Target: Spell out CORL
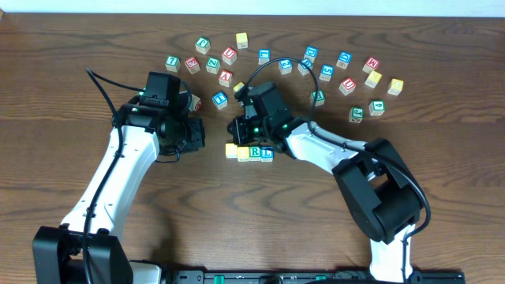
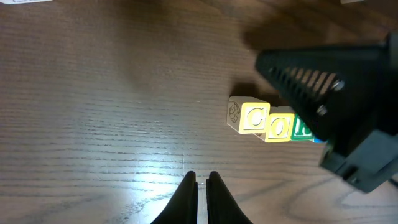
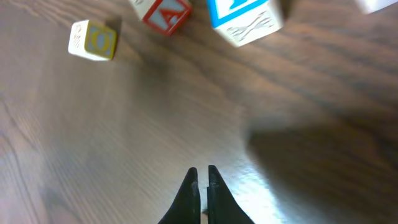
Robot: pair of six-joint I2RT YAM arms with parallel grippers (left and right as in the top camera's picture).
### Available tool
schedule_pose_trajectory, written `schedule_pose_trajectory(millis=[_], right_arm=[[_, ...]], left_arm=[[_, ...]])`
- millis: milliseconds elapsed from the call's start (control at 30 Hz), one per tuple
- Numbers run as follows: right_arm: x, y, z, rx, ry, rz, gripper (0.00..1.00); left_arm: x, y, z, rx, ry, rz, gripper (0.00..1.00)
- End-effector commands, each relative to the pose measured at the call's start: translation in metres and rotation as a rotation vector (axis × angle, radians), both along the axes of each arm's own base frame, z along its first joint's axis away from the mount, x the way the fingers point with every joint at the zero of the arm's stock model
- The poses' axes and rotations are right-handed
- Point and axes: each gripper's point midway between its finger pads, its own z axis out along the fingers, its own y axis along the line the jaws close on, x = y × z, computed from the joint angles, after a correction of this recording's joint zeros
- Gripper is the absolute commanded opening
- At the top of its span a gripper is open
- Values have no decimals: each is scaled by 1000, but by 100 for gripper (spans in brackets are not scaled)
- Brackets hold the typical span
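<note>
A row of letter blocks lies at the table's middle: a yellow C (image 1: 231, 150), a yellow O (image 1: 243, 153), a green R (image 1: 255, 151) and a blue L (image 1: 267, 153). In the left wrist view the C (image 2: 254, 117), O (image 2: 279, 127) and part of the R (image 2: 302, 127) show; the L is hidden behind the right arm. My left gripper (image 2: 201, 180) is shut and empty, left of the row. My right gripper (image 3: 202, 174) is shut and empty, just above the row, over bare wood.
Several loose letter blocks are scattered across the back of the table, such as a yellow one (image 1: 241, 39) and a red one (image 1: 371, 64). The right wrist view shows a yellow O block (image 3: 93, 40), a red A block (image 3: 166, 14) and a blue block (image 3: 244, 17).
</note>
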Motion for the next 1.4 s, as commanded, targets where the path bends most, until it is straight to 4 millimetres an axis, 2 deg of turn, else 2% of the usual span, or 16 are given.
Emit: schedule_pose_trajectory(millis=[0, 233, 1367], right_arm=[[-6, 8, -4, 14, 29, 9, 1], [-14, 13, -5, 9, 43, 27, 1], [-23, 8, -10, 13, 113, 43, 1]], left_arm=[[0, 0, 4, -6, -11, 1, 7], [1, 0, 4, -6, -15, 1, 8], [1, 0, 4, -6, -15, 1, 8]])
